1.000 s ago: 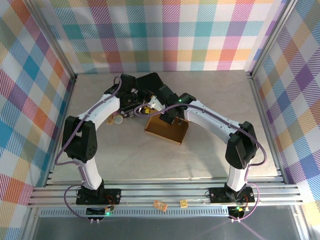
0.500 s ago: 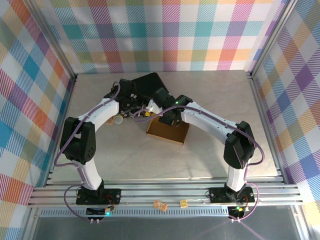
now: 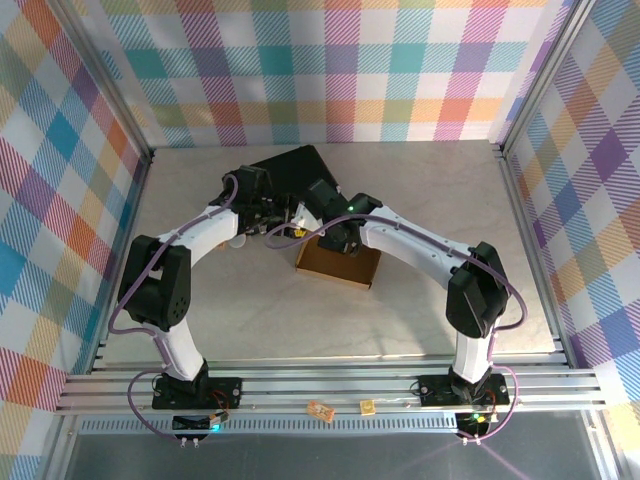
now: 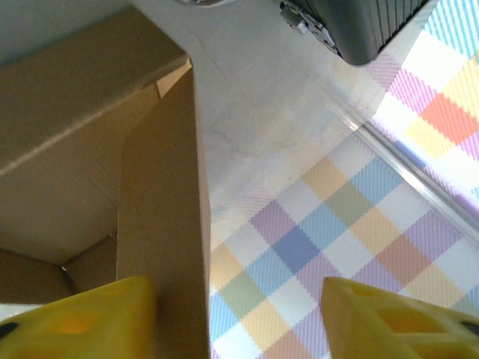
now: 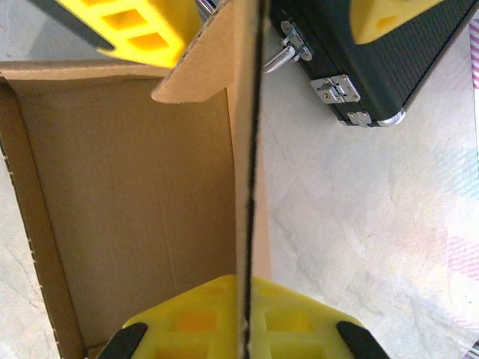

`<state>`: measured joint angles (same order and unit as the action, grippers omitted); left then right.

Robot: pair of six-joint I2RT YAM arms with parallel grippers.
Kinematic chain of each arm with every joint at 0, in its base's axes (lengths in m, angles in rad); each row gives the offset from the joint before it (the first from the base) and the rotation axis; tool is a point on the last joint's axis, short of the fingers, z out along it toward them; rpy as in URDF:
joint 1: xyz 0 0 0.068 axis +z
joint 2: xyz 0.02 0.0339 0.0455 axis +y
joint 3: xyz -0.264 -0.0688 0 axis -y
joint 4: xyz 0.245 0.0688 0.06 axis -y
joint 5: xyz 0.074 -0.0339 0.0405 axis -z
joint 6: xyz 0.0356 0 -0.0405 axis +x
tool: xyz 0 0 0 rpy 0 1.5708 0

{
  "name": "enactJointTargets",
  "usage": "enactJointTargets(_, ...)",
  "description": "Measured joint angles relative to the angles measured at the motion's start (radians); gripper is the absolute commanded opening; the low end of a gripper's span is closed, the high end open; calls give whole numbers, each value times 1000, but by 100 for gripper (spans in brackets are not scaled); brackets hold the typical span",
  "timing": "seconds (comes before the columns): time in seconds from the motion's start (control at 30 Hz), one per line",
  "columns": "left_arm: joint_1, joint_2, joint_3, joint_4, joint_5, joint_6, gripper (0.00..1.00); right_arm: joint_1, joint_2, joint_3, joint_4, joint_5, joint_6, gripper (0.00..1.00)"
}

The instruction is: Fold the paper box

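The paper box is a brown cardboard tray with raised walls, lying mid-table between the two arms. My right gripper is shut on the top edge of one upright side wall, one yellow finger on each face; from above it sits at the box's back edge. My left gripper is open and straddles an upright wall: that wall lies against the left finger, with a wide gap to the right one. Seen from above, it is at the box's back left corner. Its yellow fingers also show in the right wrist view.
A black hard case with metal latches lies just behind the box, close to both grippers. Aluminium frame posts and checked walls close off the table on three sides. Two small tan pieces rest on the front rail.
The box has shifted slightly right and to the front and squared up. The left gripper moved slightly with it; the right one hardly moved. The left jaws narrowed, then widened again.
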<state>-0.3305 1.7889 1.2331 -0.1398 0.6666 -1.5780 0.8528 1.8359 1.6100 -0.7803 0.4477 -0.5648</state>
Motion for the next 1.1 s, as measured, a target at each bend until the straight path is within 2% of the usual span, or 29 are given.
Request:
enactJointTargets(0.17,-1,0,-4,20,14,-74,67,4,-32,-61,63,16,-32,0)
enactJointTargets(0.33,-1,0,-14,39,30,-117,61,4,-55,-105,106,26,-66,0)
enactJointTargets(0.63,-6,0,-53,65,47,-155,36,4,-60,-124,138,41,-107,0)
enactJointTargets(0.8,-10,0,-74,90,52,-180,17,3,-60,-126,140,49,-109,0)
enactJointTargets(0.83,-10,0,-74,97,52,-181,14,3,-60,-127,141,50,-109,1)
enactJointTargets(0.97,-10,0,-76,118,61,-178,6,-1,-60,-127,153,43,-93,16)
enactJointTargets(1.1,-40,0,-76,116,81,-164,0,-1,-61,-125,167,-14,-63,19)
